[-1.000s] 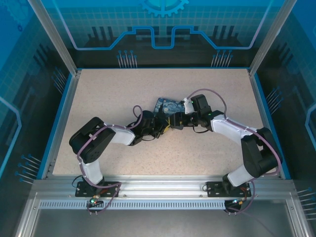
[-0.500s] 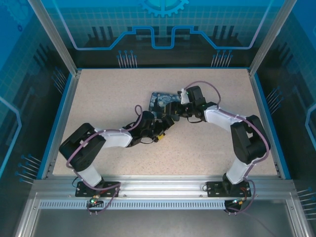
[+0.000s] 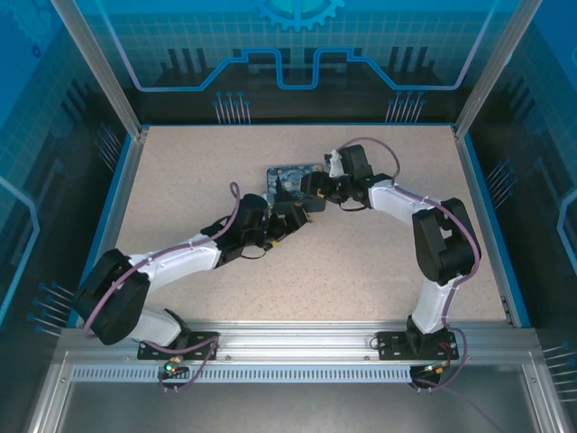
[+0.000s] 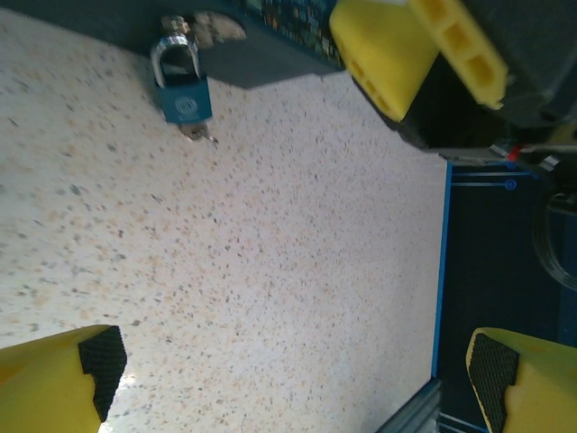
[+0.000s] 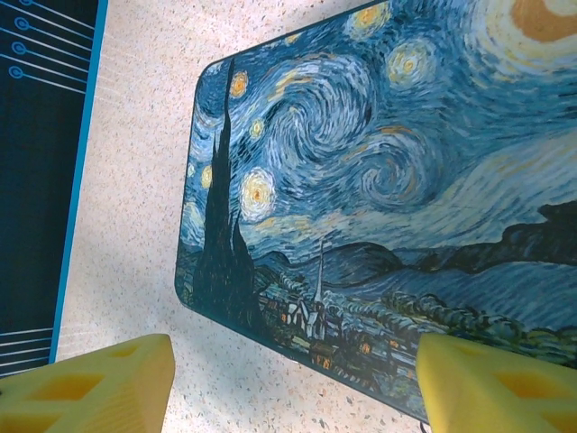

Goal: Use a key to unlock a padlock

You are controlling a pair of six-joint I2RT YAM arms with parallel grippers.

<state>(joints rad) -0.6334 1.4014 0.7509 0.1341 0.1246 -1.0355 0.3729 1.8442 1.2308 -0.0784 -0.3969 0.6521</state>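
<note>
So the table (image 3: 180, 180) is a speckled beige top with a blue rim, an aluminium rail (image 3: 288, 347) runs along the near edge, and blue see-through panels (image 3: 54, 108) printed with circuit lines and a gear shape (image 3: 297, 11) close it in. The padlock (image 4: 185, 88) lies flat on the table right beside the edge of the box (image 5: 379, 180), shackle pointing toward the box, and the key (image 4: 200, 135) pokes out of its bottom end. There's a round emblem on the lock's face, but it's too blurry to read. The box lid is a swirly night-sky painting with a village and a dark cypress. The left gripper (image 4: 288, 379) has its yellow fingers spread wide with nothing between them, near the padlock but apart from it. The right gripper (image 5: 293, 388) hangs over the box, fingers well apart too and not holding anything.
</note>
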